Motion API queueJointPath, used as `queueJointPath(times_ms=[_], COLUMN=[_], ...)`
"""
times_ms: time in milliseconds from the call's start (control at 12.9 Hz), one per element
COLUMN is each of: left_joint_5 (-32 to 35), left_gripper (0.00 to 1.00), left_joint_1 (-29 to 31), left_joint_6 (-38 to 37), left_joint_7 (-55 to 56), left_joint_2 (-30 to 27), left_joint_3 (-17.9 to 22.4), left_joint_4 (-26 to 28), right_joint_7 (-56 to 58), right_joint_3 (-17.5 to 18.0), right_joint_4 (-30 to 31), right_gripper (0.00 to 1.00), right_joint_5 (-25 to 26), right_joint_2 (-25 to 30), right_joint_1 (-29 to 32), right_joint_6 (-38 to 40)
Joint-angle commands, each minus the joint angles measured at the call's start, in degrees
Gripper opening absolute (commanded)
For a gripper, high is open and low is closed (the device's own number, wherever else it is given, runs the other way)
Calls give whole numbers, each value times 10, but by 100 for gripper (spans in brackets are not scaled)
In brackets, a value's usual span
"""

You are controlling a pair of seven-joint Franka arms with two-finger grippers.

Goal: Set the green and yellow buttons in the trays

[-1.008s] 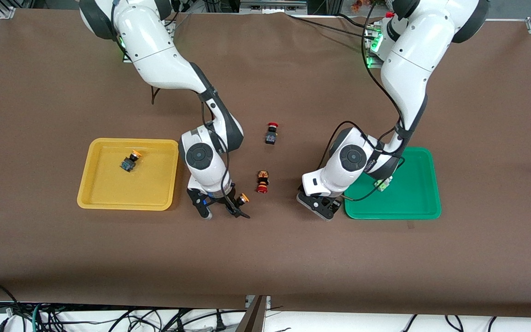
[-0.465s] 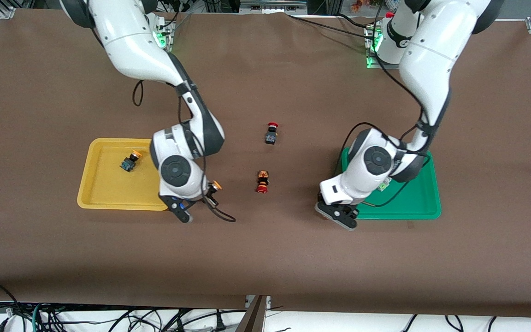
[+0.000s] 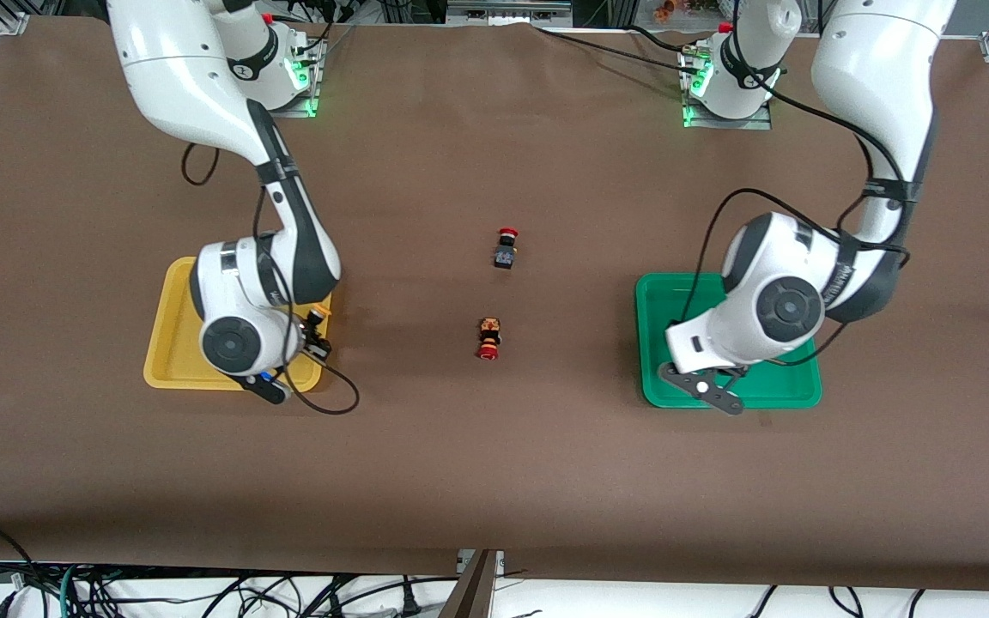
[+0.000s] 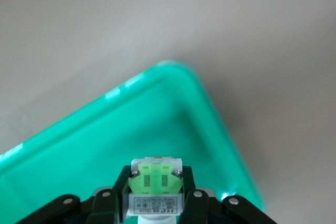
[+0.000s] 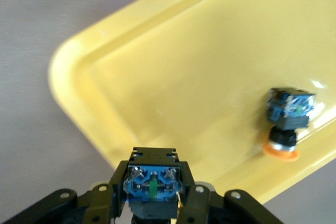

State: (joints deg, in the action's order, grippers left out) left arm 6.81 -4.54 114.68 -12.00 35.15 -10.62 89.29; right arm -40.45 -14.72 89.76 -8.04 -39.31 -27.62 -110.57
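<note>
My right gripper (image 3: 294, 367) is shut on a black-and-blue button with an orange-yellow cap (image 3: 316, 324) and holds it over the corner of the yellow tray (image 3: 170, 343). In the right wrist view the gripper (image 5: 152, 188) grips that button (image 5: 152, 182) above the yellow tray (image 5: 173, 66), where a second yellow button (image 5: 286, 116) lies on its side. My left gripper (image 3: 709, 386) is over the green tray (image 3: 662, 305). In the left wrist view the gripper (image 4: 155, 188) is shut on a whitish button with a green face (image 4: 155, 179) above the green tray (image 4: 79, 145).
Two dark switches with red caps lie on the brown table between the trays, one (image 3: 505, 247) farther from the front camera than the other (image 3: 488, 338). The arms' wrists cover much of both trays in the front view.
Both arms have swung outward from the table's middle. The right gripper carried its yellow button over the yellow tray; the left gripper moved over the green tray.
</note>
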Motion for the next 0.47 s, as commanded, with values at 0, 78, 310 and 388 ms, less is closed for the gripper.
queueJointPath(times_ms=[0,78,310,388], left_joint_5=[12,12,12,11], left_gripper=[99,100,100,100], left_joint_1=[29,27,24,24], left_joint_6=[23,24,-25,-51], left_joint_7=[-38,-39,-38,-37], left_joint_2=[32,28,-21,-42], left_joint_3=[-4,-4,-7,-8], left_joint_4=[26,25,14,6], right_joint_7=[40,40,56,59], right_joint_3=[-5,-5,-5,-6], right_joint_4=[149,148,146,140], right_gripper=[0,0,100,100], right_joint_5=[0,0,0,2], right_joint_2=[93,80,61,61], right_joint_1=[-6,-5,-2,0], right_joint_6=[-81,-95,-114,-110])
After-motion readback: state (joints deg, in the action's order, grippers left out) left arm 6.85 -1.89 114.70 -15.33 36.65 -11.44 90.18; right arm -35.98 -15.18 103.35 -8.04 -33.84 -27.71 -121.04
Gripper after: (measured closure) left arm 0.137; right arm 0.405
